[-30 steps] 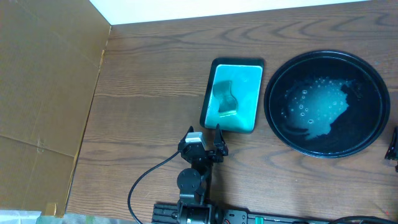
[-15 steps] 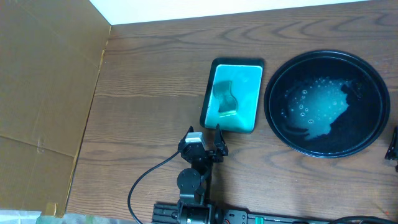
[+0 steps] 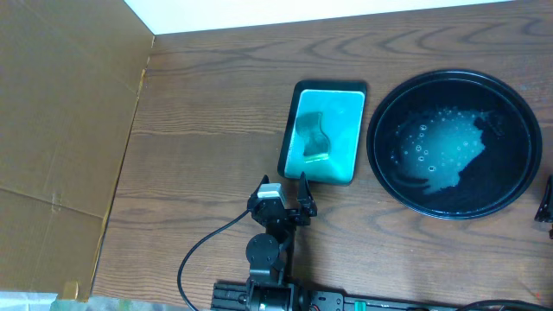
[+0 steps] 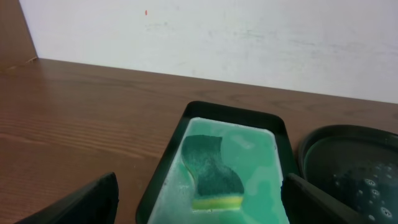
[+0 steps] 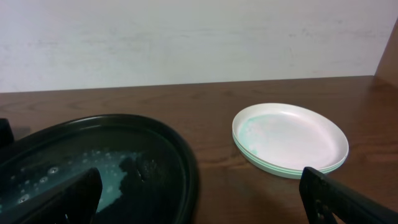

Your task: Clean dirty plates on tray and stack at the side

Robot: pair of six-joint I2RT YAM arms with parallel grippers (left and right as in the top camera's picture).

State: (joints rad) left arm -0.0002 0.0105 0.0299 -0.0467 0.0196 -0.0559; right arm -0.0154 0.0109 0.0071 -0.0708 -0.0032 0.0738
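Observation:
The round black tray [image 3: 518, 112] sits at the right and holds soapy water with bubbles, no plates; it also shows in the right wrist view [image 5: 180, 155] and the left wrist view [image 4: 311, 146]. The plates [image 5: 289, 138] lie in a stack on the table right of the tray, seen only in the right wrist view, out of the overhead frame. My left gripper [image 3: 292, 197] is open and empty, just below the teal dish. My right gripper [image 5: 205, 202] is open and empty, low between tray and plates; only its edge [image 3: 546, 206] shows overhead.
A rectangular teal dish with black edge [image 3: 289, 130] holds soapy water and a green-yellow sponge [image 4: 211, 174], left of the tray. A brown cardboard wall [image 3: 60, 130] stands at the left. A white wall runs along the table's far edge.

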